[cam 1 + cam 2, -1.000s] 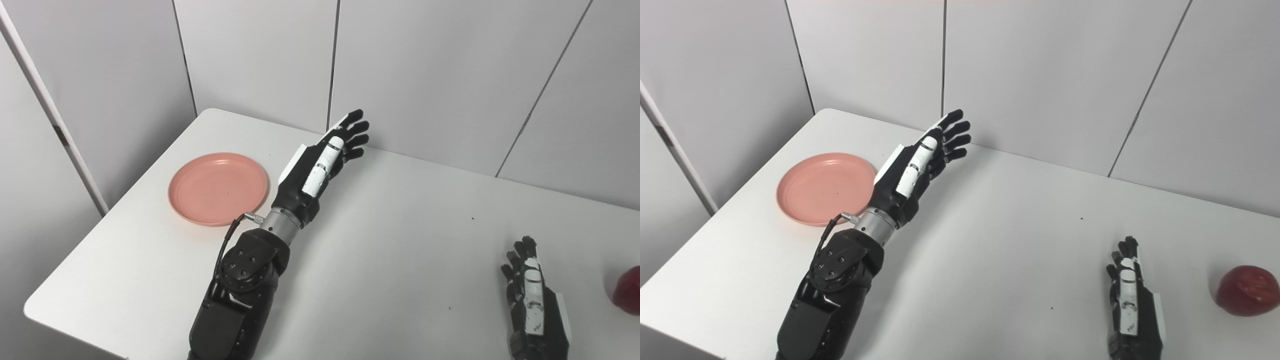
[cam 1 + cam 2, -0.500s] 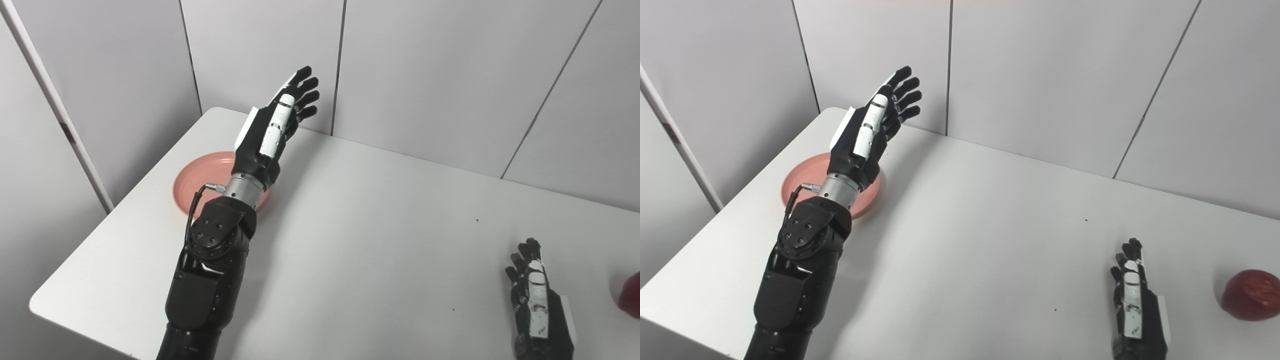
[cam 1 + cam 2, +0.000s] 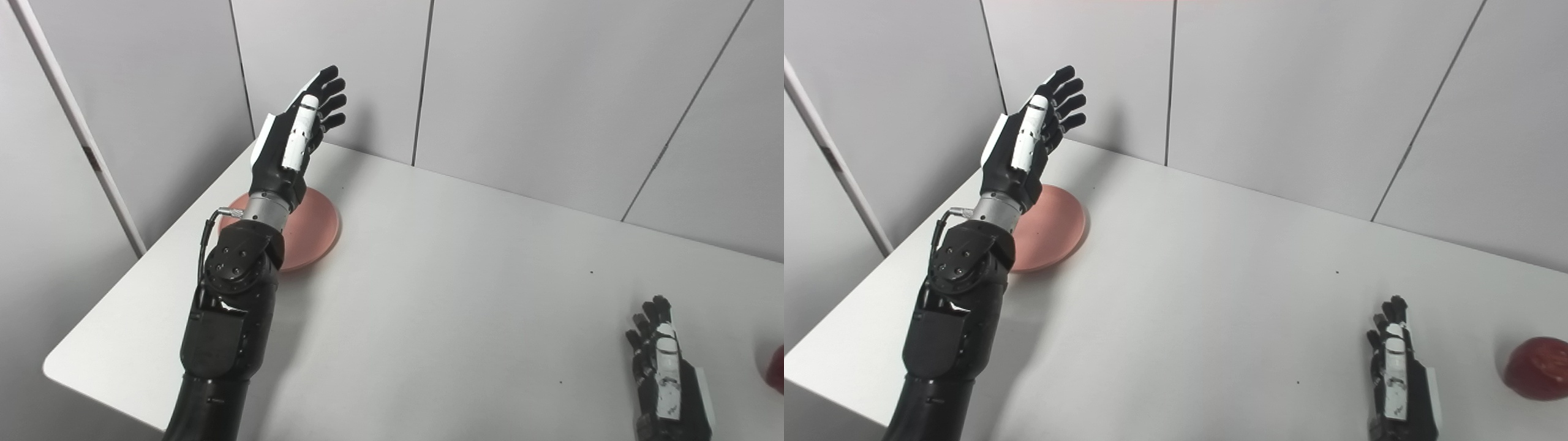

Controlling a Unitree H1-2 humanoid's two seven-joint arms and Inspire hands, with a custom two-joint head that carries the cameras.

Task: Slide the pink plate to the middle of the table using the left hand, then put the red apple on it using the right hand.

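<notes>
Left eye view shows the pink plate [image 3: 309,229] at the table's [image 3: 441,294] far left, under the raised left hand [image 3: 291,144], whose spread fingers hold nothing. Only the right eye view shows the whole red apple [image 3: 1536,376], beside the resting, empty right hand [image 3: 1396,380].
</notes>
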